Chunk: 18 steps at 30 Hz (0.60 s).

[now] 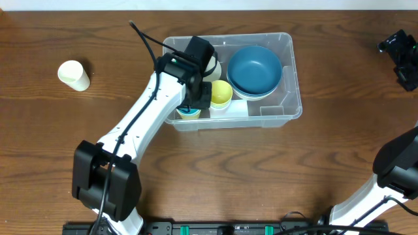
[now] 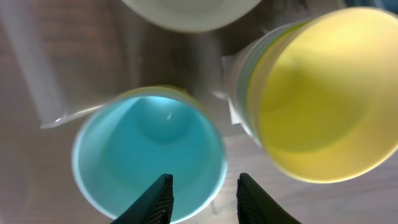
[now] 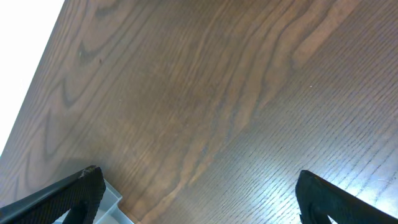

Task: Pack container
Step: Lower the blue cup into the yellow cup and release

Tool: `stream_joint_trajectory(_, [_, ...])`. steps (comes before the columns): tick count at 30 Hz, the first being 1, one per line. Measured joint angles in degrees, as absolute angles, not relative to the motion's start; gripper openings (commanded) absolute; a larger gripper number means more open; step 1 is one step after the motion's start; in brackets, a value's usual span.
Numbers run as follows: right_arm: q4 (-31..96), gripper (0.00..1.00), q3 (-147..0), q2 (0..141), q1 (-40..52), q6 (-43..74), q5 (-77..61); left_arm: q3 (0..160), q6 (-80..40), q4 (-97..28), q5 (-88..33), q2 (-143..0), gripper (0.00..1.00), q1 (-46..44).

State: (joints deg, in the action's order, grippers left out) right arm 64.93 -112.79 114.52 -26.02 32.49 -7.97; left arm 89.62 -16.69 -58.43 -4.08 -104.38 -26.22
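Note:
The clear plastic container [image 1: 292, 78] sits at the table's centre back. Inside it lie stacked blue bowls [image 1: 255, 70], a yellow cup [image 1: 221, 93], a white cup [image 1: 213, 65] and a light blue cup [image 1: 188, 113] in the near-left corner. My left gripper [image 1: 196, 102] reaches down into that corner. In the left wrist view it [image 2: 204, 186] is open, its jaws on either side of the light blue cup's [image 2: 149, 149] rim without pinching it, and the yellow cup [image 2: 323, 99] is to the right. My right gripper [image 1: 401, 55] is wide open over bare wood [image 3: 199, 193].
A cream cup [image 1: 74, 74] stands upright on the table far left of the container. The white cup [image 2: 193, 12] shows at the top of the left wrist view. Brown wooden tabletop surrounds the container.

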Motion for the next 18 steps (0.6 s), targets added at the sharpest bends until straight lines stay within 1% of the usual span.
stream_joint_trajectory(3, [64.9, 0.99, -112.8, 114.5, -26.0, 32.5, -8.0, 91.9, -16.7, -61.3, -4.0, -104.4, 0.35, -24.4])
stream_joint_trajectory(8, [64.9, 0.99, -112.8, 114.5, -26.0, 32.5, -8.0, 102.2, -16.6, -65.6, -3.8, -103.7, 0.35, -18.8])
stream_joint_trajectory(10, [64.9, 0.99, -112.8, 114.5, -26.0, 32.5, -8.0, 106.1, -16.3, -66.2, -3.0, -102.2, 0.4, -16.2])
stream_joint_trajectory(14, [64.9, 0.99, -112.8, 114.5, -26.0, 32.5, -8.0, 110.3, -16.0, -63.8, 3.3, -97.5, 0.45, -11.3])
stream_joint_trajectory(18, [64.9, 0.99, -112.8, 114.5, -26.0, 32.5, -7.9, 111.3, -16.0, -60.3, 11.8, -94.8, 0.46, -6.2])
